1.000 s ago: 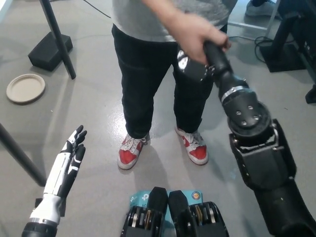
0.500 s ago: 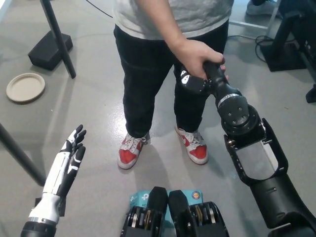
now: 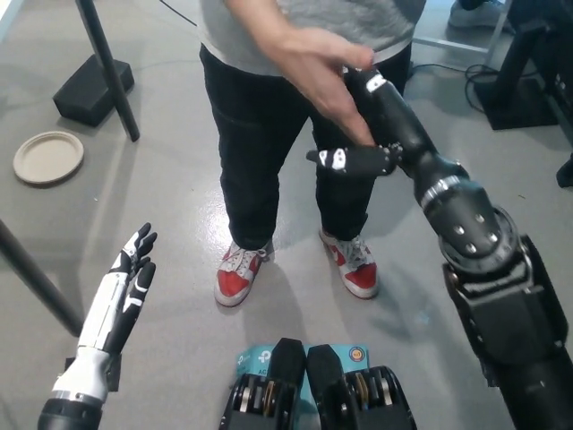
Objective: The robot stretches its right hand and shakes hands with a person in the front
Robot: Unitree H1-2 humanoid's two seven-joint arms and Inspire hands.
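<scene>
Head view: we note the black right hand (image 3: 380,134) extended forward, fingers spread and holding nothing, the person's hand (image 3: 315,70) lying against its upper side without gripping, while the white left hand (image 3: 121,291) rests open at lower left.

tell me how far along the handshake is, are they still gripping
Reach is done: the black right hand is stretched out to the person's hand. The grip looks released now, the person's fingers open over it. Left: drawing the arm back. White left hand rests open, lower left.
</scene>
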